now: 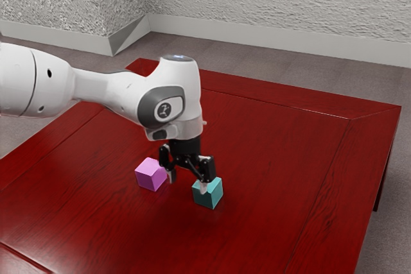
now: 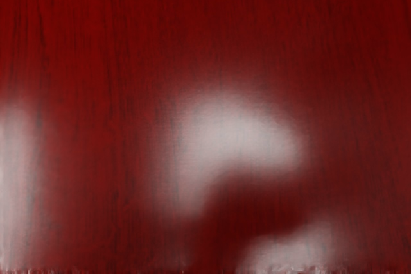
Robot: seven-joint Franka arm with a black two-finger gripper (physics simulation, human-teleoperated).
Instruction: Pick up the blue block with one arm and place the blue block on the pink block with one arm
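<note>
teal-tinted blue block (image 1: 210, 196), plain cube flat on red table (image 1: 289, 158), jaws spread wide, gripping nothing

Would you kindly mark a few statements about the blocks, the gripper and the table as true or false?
1. The blue block rests on the red table. True.
2. The blue block is stacked on the pink block. False: both stand on the table, apart from each other.
3. The gripper is open, low between the two blocks. True.
4. The pink block lies toward the exterior view's right of the blue block. False: it lies toward the exterior view's left of it.
</note>
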